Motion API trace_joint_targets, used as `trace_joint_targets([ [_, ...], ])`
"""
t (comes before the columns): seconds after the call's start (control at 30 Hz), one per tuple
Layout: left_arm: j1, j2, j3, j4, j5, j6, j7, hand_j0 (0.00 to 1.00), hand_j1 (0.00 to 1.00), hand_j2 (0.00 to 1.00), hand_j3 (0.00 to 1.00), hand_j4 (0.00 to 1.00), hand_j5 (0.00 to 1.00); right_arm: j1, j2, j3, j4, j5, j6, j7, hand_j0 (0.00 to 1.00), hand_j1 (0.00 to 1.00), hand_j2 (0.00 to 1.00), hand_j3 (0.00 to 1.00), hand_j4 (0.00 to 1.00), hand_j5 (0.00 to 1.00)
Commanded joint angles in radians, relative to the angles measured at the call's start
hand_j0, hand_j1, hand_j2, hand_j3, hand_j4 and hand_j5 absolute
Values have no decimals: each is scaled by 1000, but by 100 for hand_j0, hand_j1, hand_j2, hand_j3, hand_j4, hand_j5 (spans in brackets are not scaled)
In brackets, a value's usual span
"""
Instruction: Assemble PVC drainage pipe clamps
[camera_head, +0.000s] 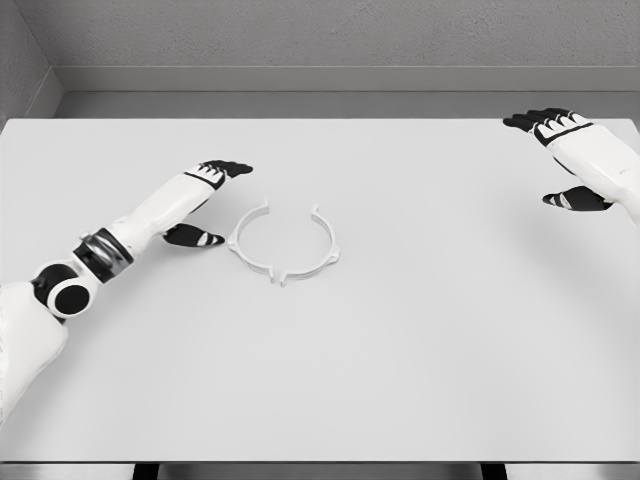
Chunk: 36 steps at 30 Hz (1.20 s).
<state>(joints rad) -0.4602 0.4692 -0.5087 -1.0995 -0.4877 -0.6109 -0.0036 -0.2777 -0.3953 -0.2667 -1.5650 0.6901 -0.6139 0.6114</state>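
The two white plastic pipe clamp (283, 243) halves lay left of the white table's (400, 360) middle, open room around them. The left hand (205, 200) spread empty just beside them; the right hand (565, 160) spread empty near the far right corner.

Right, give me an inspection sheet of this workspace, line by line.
Surface: white table, flat.
Job's things: two white pipe clamp halves, lying flat left of centre, gap toward the far side.
Clutter: nothing seen.
Grippers: left hand open, just left of the clamp pair, not touching it; right hand open, at the far right, holding nothing.
Cables: nothing seen.
Surroundings: grey wall behind the table.
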Motion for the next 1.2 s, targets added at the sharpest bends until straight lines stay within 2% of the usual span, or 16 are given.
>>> trace_joint_targets([
  [0.0, 0, -11, -1, 0, 4, 0, 1, 100, 100, 100, 100, 100, 100, 0, -1, 0, -1, -7, 3, -1, 100, 100, 100, 100, 100, 100],
  [0.67, 8, -37, -1, -25, 3, 0, 1, 100, 100, 100, 100, 100, 100, 0, -2, 0, 2, -6, 3, -1, 100, 100, 100, 100, 100, 100],
  [1.17, -6, -38, -1, 4, 3, 0, 1, 100, 100, 100, 100, 100, 100, 0, -2, -2, 2, -6, 3, -1, 100, 100, 100, 100, 100, 100],
])
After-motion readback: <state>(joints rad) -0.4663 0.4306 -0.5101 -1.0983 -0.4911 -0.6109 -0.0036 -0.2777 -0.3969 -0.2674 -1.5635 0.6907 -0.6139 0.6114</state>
